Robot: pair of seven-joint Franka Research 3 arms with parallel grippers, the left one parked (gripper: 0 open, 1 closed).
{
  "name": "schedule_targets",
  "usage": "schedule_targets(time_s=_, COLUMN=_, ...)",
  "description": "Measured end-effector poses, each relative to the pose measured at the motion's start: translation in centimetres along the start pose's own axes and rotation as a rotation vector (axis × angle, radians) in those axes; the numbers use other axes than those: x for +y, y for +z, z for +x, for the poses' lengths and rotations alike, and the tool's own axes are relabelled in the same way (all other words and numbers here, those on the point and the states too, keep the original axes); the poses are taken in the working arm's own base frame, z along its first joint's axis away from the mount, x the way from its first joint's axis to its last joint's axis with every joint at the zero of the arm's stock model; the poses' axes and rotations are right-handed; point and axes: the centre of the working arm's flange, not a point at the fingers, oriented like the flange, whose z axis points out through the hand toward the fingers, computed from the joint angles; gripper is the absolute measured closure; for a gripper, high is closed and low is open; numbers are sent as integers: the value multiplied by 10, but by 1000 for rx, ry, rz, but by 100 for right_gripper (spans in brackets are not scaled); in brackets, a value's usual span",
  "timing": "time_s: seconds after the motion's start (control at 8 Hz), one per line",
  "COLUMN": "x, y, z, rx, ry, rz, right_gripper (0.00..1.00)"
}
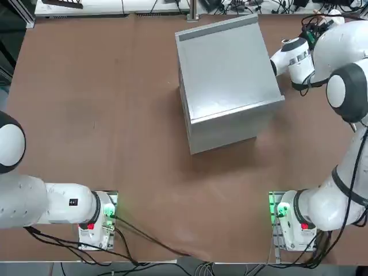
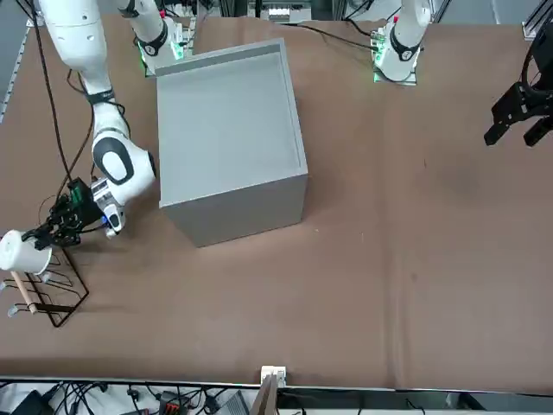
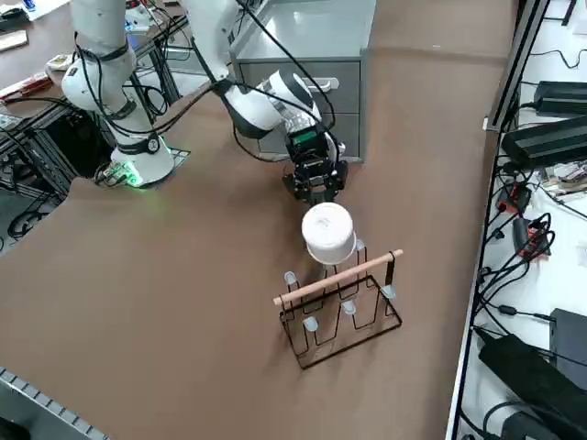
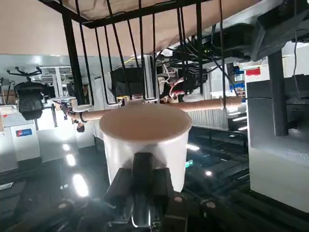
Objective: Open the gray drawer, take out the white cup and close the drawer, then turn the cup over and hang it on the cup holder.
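Cup (image 3: 328, 234) in right gripper (image 4: 142, 179) fingers (image 4: 120, 184) near rack (image 3: 341, 277)

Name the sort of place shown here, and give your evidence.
Probably a robotics lab or workshop: a robot arm stands at a brown table, and cables and black electronics boxes crowd the bench beside it.

Your gray drawer (image 3: 347, 71) sits shut, its flat front flush with the cabinet. Your small white cup (image 3: 328, 231) is upside down, round base up and open rim down, raised just beside the top of the cup holder (image 3: 341, 291); you can't tell whether they touch. That dark wire rack stands upright on the table, with a light wooden bar and pale-tipped prongs.
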Motion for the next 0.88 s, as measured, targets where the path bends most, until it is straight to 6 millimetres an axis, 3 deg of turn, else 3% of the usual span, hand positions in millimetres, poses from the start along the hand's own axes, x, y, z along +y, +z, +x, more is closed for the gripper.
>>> schedule_targets(time_s=0.88, x=-5, y=11, z=18, rx=-43, ry=-58, rz=0, right_gripper=80)
